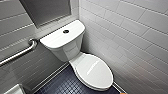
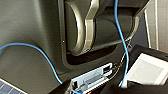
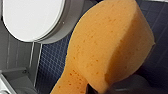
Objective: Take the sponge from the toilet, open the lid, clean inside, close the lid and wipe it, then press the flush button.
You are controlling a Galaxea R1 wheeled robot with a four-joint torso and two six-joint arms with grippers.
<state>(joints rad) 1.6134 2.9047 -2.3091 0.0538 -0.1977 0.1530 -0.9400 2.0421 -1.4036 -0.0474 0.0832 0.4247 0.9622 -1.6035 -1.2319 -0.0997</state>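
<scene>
White tiled walls (image 1: 135, 32) meet in a corner, above a dark mosaic floor (image 1: 62, 85) at the bottom of the head view. The white toilet (image 1: 67, 50) sits mid-frame, its tank to the upper left and its bowl running toward the lower right. The oval lid (image 1: 93, 71) is shut flat. A metal grab bar (image 1: 17, 55) crosses the left edge.

The orange sponge (image 3: 105, 42) hangs above the floor just beside the bowl. It appears clamped at one end by the right gripper (image 3: 117, 86), with most of its length sticking out. A dark flush button (image 1: 66, 31) sits on top of the tank.

The soft sponge could bend or slip against the glossy lid. The nearby wall also leaves the arm little room.
</scene>
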